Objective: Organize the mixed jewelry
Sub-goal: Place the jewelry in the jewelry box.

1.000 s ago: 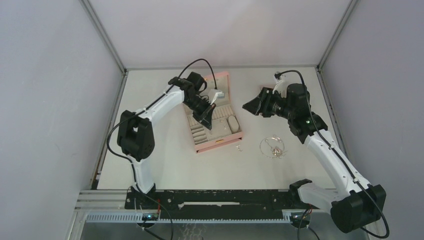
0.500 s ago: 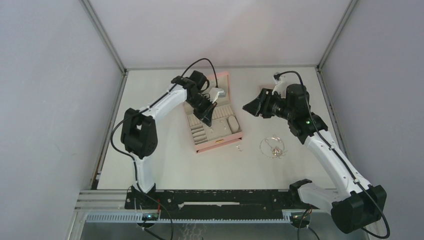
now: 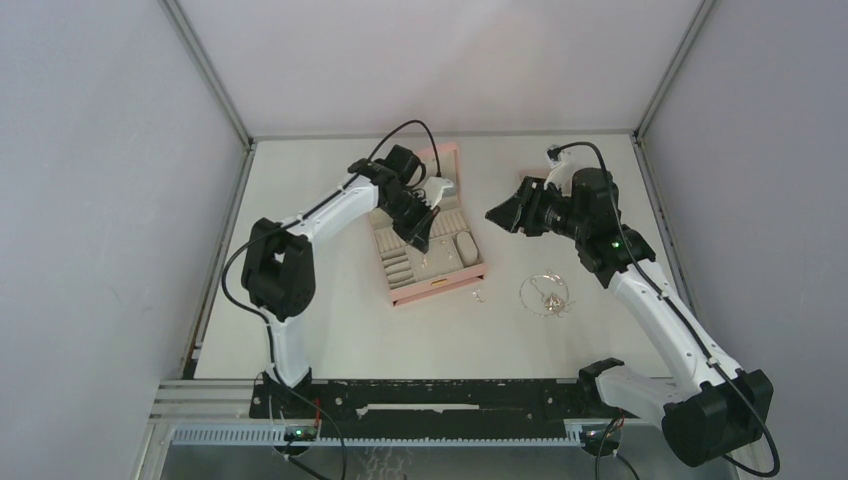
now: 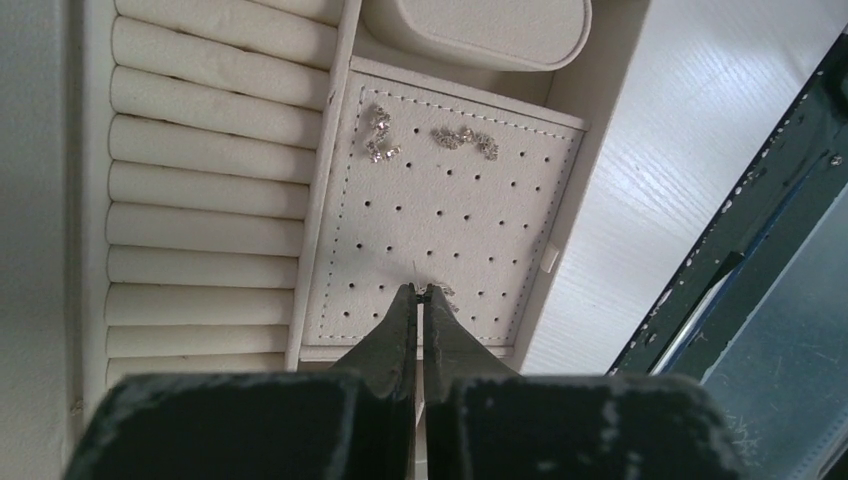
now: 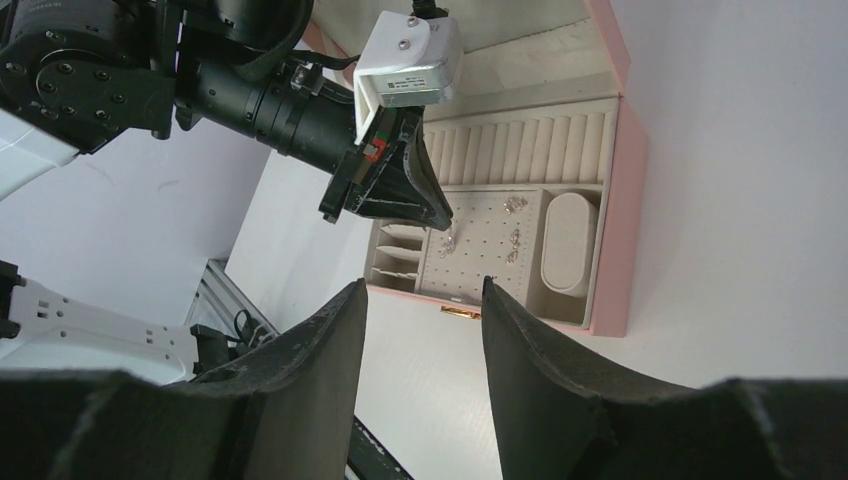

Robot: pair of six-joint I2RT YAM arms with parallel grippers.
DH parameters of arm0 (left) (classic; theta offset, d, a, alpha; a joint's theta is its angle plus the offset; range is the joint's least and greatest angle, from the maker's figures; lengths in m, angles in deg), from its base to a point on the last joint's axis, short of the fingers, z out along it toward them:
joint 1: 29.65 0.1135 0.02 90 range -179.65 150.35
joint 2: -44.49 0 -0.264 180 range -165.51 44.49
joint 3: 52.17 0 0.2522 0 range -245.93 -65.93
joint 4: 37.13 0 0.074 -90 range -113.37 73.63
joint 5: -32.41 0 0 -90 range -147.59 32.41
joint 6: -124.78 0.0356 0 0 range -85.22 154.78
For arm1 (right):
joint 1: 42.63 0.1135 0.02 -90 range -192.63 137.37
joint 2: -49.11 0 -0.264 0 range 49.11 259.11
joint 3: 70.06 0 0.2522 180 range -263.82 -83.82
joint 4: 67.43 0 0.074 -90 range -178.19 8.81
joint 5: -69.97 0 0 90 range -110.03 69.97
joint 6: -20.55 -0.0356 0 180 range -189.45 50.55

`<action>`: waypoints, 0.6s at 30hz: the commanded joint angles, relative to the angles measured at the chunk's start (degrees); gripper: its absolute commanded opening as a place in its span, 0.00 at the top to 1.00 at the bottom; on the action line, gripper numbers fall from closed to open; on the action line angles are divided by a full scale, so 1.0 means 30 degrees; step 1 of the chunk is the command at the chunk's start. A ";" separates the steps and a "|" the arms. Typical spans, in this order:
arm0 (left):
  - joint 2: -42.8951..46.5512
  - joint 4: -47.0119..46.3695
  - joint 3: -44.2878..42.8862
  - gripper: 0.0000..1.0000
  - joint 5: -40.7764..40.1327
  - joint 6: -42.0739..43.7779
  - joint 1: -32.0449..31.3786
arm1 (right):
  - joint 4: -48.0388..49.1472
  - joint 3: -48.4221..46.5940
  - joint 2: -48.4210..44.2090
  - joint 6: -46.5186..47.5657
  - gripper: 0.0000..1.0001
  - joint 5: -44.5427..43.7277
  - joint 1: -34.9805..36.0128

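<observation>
The pink box lies open, its beige perforated pad beside ring rolls. Two silver earrings sit at the pad's far edge. My left gripper is down on the pad's near part, shut on a small silver earring whose thin post pokes out past the tips. In the top view that gripper is over the box's middle. A looped silver necklace and one tiny silver piece lie on the table. My right gripper hangs open and holds nothing, right of the box.
The box's raised lid stands behind the left wrist. An oval beige cushion fills the compartment beside the pad. The right wrist view shows the left arm's camera housing above the box. Grey walls close in the white table.
The left arm has shifted a little toward the back and right over the box, its jaws still shut. The right arm has stayed where it was.
</observation>
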 commanded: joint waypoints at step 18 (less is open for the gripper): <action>0.0449 0.1139 -0.0529 1.00 -0.0829 0.1396 -0.0323 | 0.0811 -0.0657 0.0202 0.0168 0.46 0.0170 0.0136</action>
